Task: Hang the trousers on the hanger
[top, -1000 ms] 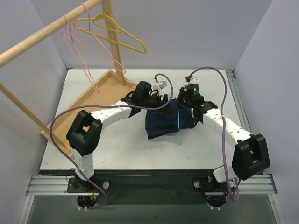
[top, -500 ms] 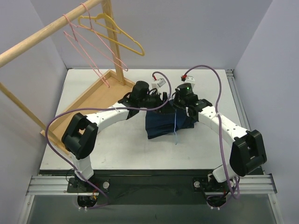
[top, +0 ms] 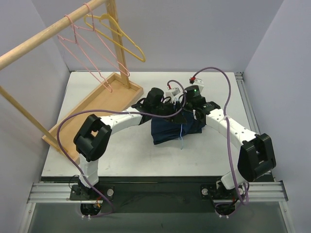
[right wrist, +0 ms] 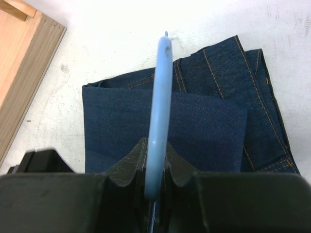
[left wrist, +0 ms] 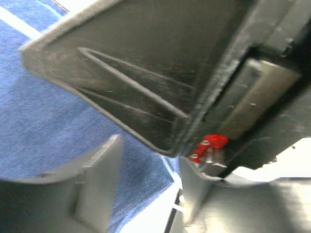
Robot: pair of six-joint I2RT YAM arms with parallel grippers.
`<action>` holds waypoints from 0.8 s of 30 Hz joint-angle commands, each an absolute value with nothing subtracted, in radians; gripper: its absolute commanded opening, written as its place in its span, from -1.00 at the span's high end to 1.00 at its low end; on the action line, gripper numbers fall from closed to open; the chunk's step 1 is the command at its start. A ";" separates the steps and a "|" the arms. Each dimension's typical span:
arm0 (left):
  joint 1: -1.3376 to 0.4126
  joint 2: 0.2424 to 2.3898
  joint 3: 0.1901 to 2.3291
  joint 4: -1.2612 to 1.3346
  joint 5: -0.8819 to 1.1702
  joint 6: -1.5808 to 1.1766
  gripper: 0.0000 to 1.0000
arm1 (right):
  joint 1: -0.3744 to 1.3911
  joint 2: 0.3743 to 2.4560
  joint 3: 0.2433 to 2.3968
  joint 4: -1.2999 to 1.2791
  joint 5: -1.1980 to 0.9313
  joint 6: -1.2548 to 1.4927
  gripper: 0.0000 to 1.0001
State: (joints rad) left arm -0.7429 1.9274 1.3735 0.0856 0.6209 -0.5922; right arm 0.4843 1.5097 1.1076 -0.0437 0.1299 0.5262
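Two grippers noted | right gripper [right wrist: 155, 156]: jaws clamped on the hanger [right wrist: 160, 92], held edge-on above the trousers [right wrist: 204, 131] | trousers: laid folded at mid-table [top: 121, 155] | left gripper [left wrist: 146, 180]: jaws seen apart, over denim

table [top: 121, 155]: bears the trousers [top: 167, 131] and the wooden tray [top: 92, 109]
trousers: lie just right of the table's middle
hanger [right wrist: 159, 97]: upright over the trousers, between the right gripper's [right wrist: 155, 149] fingers
left gripper [top: 167, 108]: at the trousers' far edge, just left of the right gripper
wooden tray: far left, under the rail [top: 43, 36]
spare hangers [top: 126, 37]: on the rail
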 commanded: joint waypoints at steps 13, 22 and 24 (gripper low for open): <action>-0.732 1.930 1.385 0.058 0.529 -0.653 1.00 | 0.433 1.511 1.095 -0.089 -0.034 0.526 0.24; -0.707 1.879 1.302 0.077 0.407 -0.680 1.00 | 0.423 1.375 0.990 -0.144 -0.110 0.462 -0.46; -0.706 1.864 1.284 0.098 0.394 -0.687 1.00 | 0.404 1.326 0.948 -0.159 -0.113 0.466 -0.50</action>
